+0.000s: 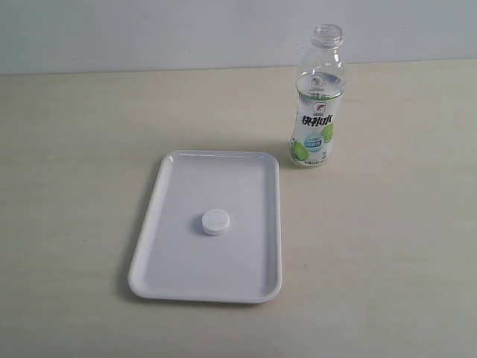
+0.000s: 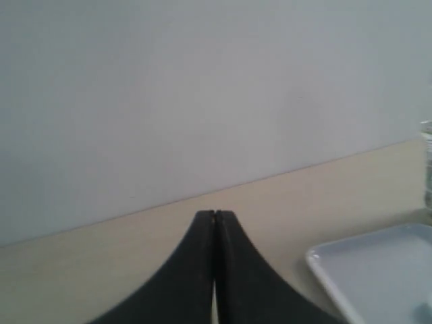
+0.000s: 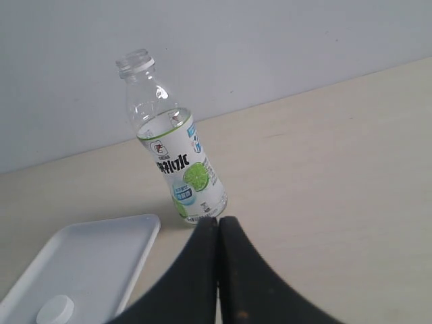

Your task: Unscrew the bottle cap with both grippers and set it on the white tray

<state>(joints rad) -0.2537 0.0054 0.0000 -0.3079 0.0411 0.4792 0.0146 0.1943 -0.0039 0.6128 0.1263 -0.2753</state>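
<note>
The bottle cap (image 1: 215, 221) lies flat near the middle of the white tray (image 1: 171, 276); the right wrist view catches the bottle cap (image 3: 55, 310) on the white tray (image 3: 101, 246) too. The bottle (image 1: 319, 101) stands upright on the table beyond the tray's far right corner, its neck uncapped. In the right wrist view the bottle (image 3: 172, 145) stands just past my right gripper (image 3: 218, 221), which is shut and empty. My left gripper (image 2: 214, 214) is shut on nothing, with a corner of the white tray (image 2: 331, 273) beside it. Neither arm shows in the exterior view.
The pale wooden table (image 1: 387, 261) runs back to a plain light wall (image 1: 149, 30). A sliver of the bottle (image 2: 427, 169) shows at the edge of the left wrist view.
</note>
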